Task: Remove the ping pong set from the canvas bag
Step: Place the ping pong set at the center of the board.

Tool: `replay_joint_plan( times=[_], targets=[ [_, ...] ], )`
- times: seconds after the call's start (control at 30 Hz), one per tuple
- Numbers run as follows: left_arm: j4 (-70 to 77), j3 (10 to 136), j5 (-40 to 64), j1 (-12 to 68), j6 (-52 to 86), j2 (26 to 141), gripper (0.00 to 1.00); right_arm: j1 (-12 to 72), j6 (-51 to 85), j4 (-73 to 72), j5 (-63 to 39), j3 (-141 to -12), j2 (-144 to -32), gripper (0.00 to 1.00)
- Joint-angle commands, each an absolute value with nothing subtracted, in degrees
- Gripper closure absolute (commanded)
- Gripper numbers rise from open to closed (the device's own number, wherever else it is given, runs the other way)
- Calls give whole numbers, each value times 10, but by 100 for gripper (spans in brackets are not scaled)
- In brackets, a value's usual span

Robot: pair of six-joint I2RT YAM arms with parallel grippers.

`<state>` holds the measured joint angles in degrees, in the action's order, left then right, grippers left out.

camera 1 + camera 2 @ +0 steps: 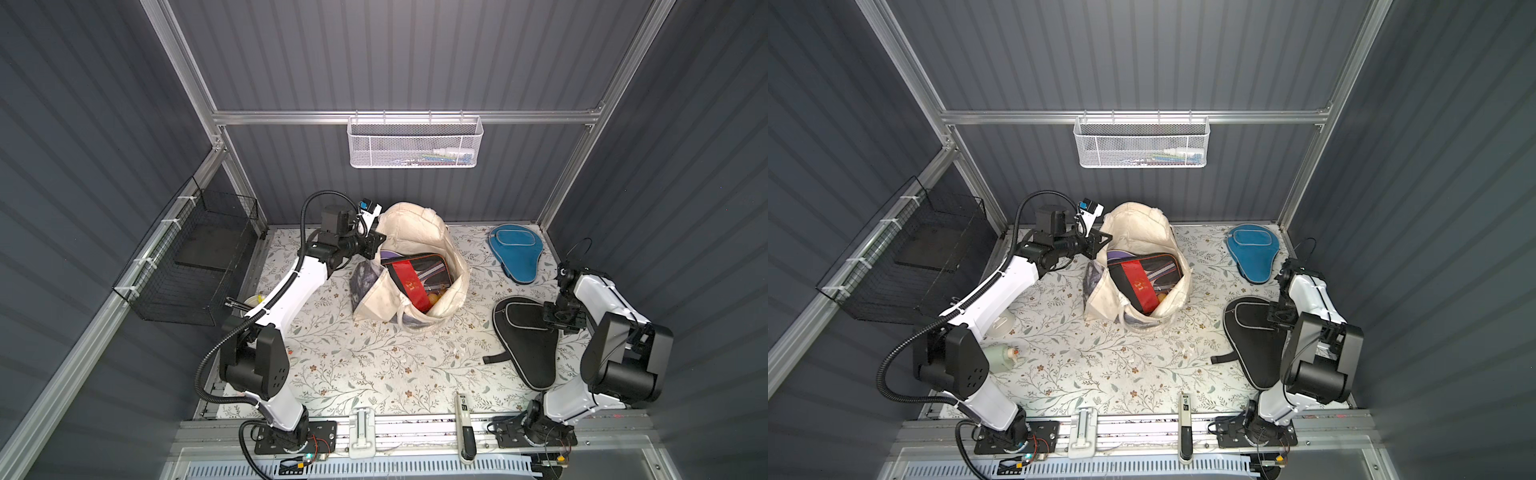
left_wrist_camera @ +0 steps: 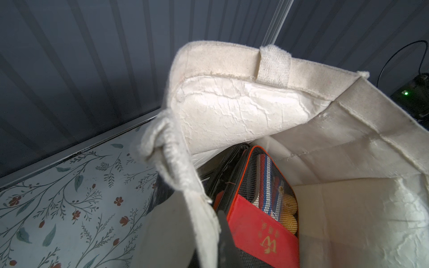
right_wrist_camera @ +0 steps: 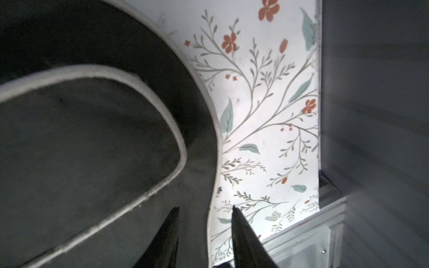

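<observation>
Floral surface (image 1: pixel 353 365) carries the black paddle cover (image 1: pixel 525 345), with the right gripper (image 3: pixel 205 207) parted astride its edge. The left gripper (image 1: pixel 375 239) clamps the canvas bag (image 1: pixel 415 226) by its rim, the red-and-black paddle case (image 1: pixel 411 278) inside. If the rim slips, the bag could collapse over the case.

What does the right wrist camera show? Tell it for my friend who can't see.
A black paddle cover with pale piping fills most of the picture, lying on a flowery table. The right gripper's two dark fingers stand apart, the cover's edge showing between them, by a grey wall.
</observation>
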<state>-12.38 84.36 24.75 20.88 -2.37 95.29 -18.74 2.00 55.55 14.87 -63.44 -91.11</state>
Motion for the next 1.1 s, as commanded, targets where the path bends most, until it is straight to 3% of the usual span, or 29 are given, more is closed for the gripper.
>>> replay_joint_plan(
  times=[0.0,0.1,0.17,0.23,0.3,0.37,0.67,1.07],
  targets=[
    [-74,843,278,213,-31,934,100,-190,31,560,201,-648,-903,62],
    [-81,839,274,213,-36,927,100,-191,29,553,205,-657,-904,62],
    [-88,836,271,213,-39,922,100,-190,31,559,181,-667,-900,57],
    [-88,833,267,213,-40,917,100,-182,31,566,148,-676,-885,39],
    [-93,832,266,213,-40,910,100,-155,35,563,134,-672,-852,13],
    [-93,831,266,213,-37,905,100,-118,44,550,141,-657,-817,1],
    [-108,829,271,214,-30,886,100,50,105,518,176,-629,-815,1],
    [-129,841,254,214,-33,892,100,85,105,473,220,-581,-882,1]
  ],
)
